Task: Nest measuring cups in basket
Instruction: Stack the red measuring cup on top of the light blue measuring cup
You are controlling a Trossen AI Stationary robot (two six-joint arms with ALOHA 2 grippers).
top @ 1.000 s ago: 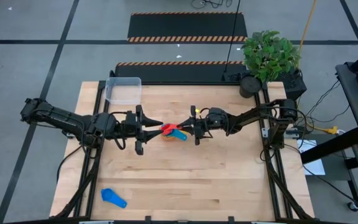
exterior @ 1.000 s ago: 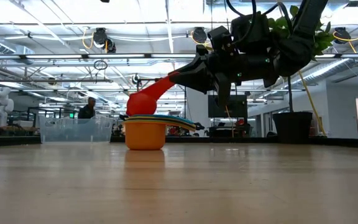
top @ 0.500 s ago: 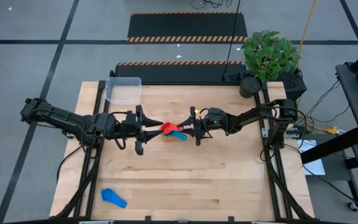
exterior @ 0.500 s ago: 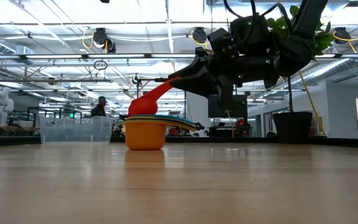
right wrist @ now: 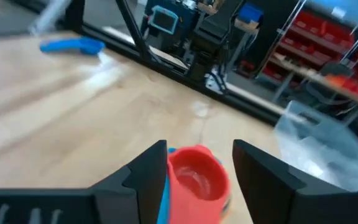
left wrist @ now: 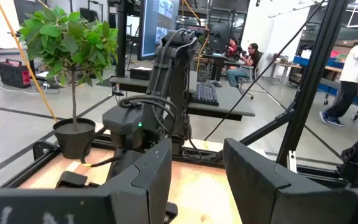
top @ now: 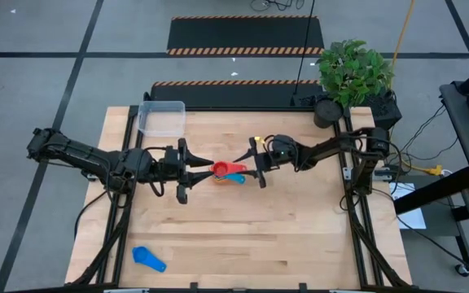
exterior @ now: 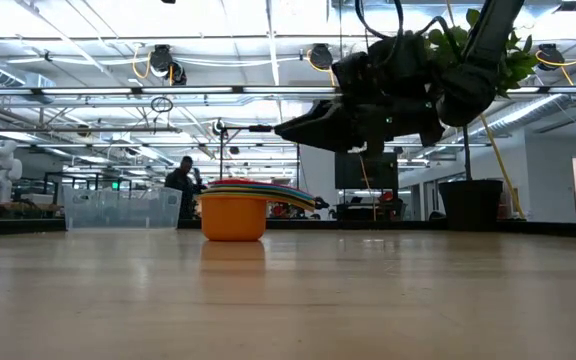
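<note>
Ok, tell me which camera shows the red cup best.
The right wrist view: the red cup sits close up between that arm's own fingers, its hollow showing. The high view shows the cup small, at mid-table on the stack. The low view shows only the stack's rims side-on; the left wrist view misses it.

I see a grey tiled floor (top: 39, 49), black mats with orange hazard stripes (top: 243, 34), a leafy green potted plant (top: 353, 72), and bright ceiling strip lights (exterior: 88, 95).
</note>
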